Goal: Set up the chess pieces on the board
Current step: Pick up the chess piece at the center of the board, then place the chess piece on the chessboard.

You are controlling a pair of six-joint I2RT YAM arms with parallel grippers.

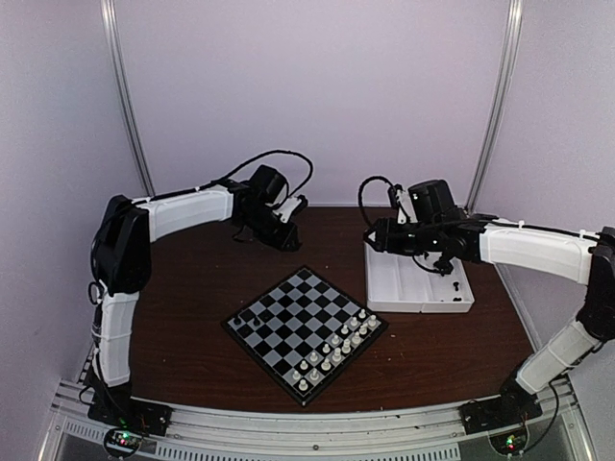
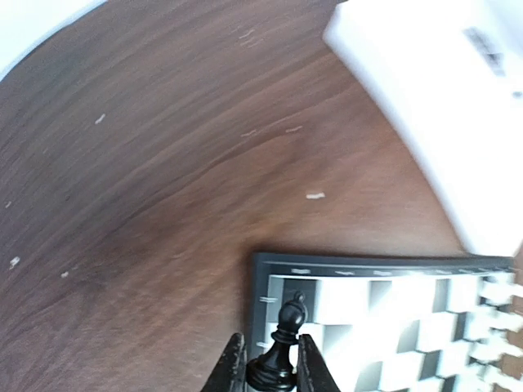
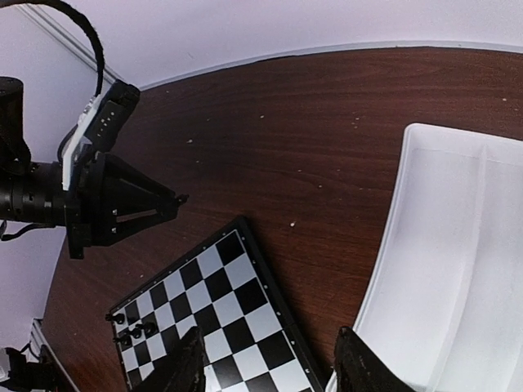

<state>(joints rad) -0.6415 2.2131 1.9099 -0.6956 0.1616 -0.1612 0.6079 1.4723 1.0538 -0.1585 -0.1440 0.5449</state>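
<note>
White pieces (image 1: 336,348) line the near-right edge of the board (image 1: 288,317). A few black pieces (image 3: 135,329) stand at its left corner. Just right of the board, a white tray (image 1: 384,288) lies on the counter (image 1: 192,288). The right gripper (image 3: 274,371) hovers over the tray, jaws about half apart, holding nothing. Farther left, past the board's far-left side, the left gripper (image 2: 270,353) hangs above the counter, pinched narrow on the base of a black piece (image 2: 288,322).

1 board (image 1: 284,309), 1 tray (image 1: 404,291), 2 arms (image 1: 183,213); white chessmen (image 1: 335,340) uncountable.
</note>
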